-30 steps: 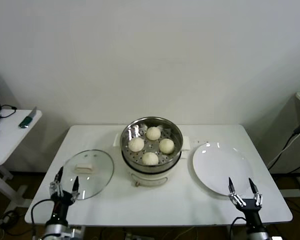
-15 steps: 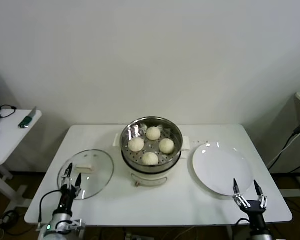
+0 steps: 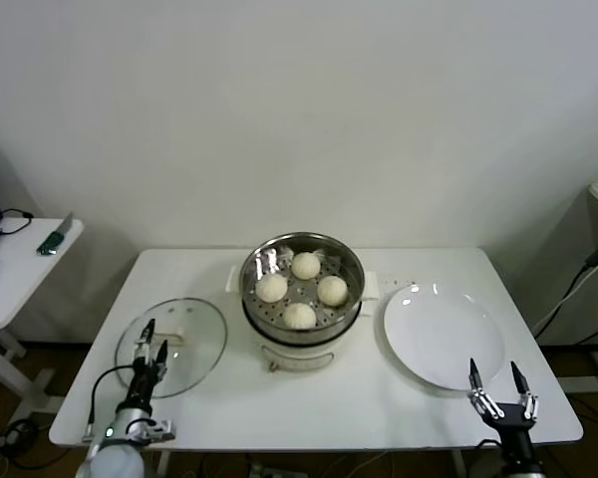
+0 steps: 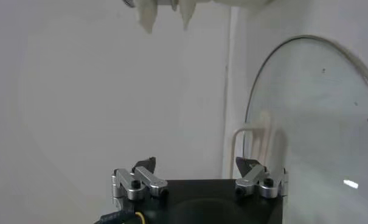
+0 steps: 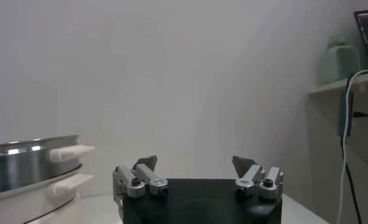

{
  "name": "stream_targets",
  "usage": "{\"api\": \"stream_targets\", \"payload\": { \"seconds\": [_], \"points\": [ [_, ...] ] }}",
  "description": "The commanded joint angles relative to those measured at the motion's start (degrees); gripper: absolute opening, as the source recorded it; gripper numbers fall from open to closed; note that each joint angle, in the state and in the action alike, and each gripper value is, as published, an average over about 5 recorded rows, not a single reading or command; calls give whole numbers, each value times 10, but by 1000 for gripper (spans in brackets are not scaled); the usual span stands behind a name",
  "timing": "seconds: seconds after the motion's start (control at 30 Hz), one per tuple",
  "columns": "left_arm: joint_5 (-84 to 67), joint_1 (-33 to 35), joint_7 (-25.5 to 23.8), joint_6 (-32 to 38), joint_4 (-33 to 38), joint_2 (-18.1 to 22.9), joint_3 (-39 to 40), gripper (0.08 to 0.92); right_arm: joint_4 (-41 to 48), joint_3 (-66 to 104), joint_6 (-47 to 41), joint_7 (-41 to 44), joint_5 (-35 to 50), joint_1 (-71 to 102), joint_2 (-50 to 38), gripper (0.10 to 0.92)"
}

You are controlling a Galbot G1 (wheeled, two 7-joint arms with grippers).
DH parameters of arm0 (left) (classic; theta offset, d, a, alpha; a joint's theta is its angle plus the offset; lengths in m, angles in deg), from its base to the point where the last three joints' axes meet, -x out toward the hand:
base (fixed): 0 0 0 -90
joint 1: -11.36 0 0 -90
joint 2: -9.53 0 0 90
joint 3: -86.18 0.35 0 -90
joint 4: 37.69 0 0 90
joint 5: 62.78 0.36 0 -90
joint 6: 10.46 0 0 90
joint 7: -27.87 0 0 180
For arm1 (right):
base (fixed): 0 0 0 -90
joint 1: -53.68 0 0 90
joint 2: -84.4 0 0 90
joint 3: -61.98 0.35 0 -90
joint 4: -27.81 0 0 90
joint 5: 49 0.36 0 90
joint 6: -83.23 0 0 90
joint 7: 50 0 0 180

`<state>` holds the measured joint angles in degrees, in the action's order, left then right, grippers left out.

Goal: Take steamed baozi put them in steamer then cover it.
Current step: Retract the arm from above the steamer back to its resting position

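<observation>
Now 4 baozi (image 3: 299, 316) in uncovered steamer (image 3: 253, 299); left end effector (image 3: 149, 345), right end effector (image 3: 498, 381) both apart, empty

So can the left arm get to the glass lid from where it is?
Probably yes. The left gripper hangs open above the cover, which lies flat on the table with nothing on it or in between.

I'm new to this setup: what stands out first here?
Four steamed baozi sit in the open steamer at the table's centre. Its cover lies flat to the robot's left, with the open left claw over it; an empty plate lies right.
</observation>
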<state>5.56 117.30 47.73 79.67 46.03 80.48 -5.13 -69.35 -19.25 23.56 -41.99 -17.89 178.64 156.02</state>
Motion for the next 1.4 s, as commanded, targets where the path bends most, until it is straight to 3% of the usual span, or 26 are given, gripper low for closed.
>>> {"api": "stream_targets", "payload": {
  "seconds": [0.03, 0.27, 0.83, 0.93, 1.4],
  "points": [
    [10, -46, -2, -2, -48, -13, 12, 823, -4, 4, 4, 0, 1, 8, 1, 823],
    [12, -55, -2, 0, -78, -16, 9, 823, -9, 4, 6, 0, 0, 11, 5, 823],
    [8, -60, 1, 1, -72, -4, 15, 813, -9, -3, 11, -3, 5, 19, 13, 823],
    [8, -63, 0, 2, -76, -4, 15, 759, -12, -4, 12, -3, 7, 23, 13, 823],
    [10, -64, 1, 10, -90, -1, 3, 338, -31, -3, 12, -1, 9, 34, 13, 823]
  ]
}}
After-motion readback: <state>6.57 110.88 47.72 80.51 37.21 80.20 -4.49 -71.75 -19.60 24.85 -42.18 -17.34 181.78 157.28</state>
